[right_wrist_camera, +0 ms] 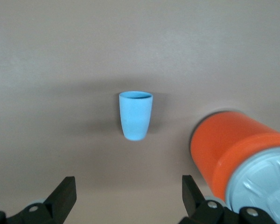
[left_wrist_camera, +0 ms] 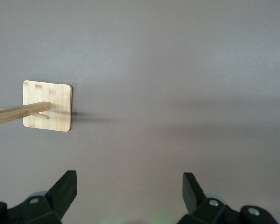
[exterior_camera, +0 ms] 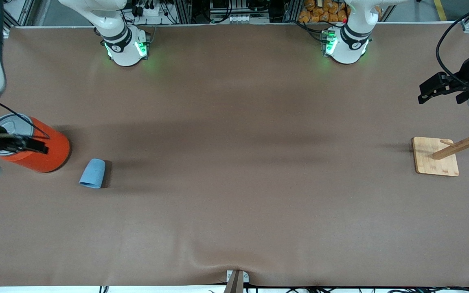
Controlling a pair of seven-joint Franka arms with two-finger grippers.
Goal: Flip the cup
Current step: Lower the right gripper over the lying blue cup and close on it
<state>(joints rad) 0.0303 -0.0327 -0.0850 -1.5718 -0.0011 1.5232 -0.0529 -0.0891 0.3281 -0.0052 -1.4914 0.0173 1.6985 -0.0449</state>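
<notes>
The small light-blue cup (exterior_camera: 93, 173) seems to lie on its side on the brown table, its wide mouth end toward the front camera, beside the orange can. It shows in the right wrist view (right_wrist_camera: 136, 115) ahead of the fingers, untouched. My right gripper (exterior_camera: 41, 145) hangs open and empty over the orange can at the right arm's end of the table; in its own view (right_wrist_camera: 129, 186) the jaws stand wide apart. My left gripper (exterior_camera: 422, 96) is open and empty in the air at the left arm's end, above the wooden rack, with only bare table between its jaws (left_wrist_camera: 129, 186).
A large orange can (exterior_camera: 43, 152) with a grey pull-tab lid stands under my right gripper, close to the cup; it also shows in the right wrist view (right_wrist_camera: 233, 149). A wooden peg rack on a square base (exterior_camera: 436, 156) stands at the left arm's end (left_wrist_camera: 47, 106).
</notes>
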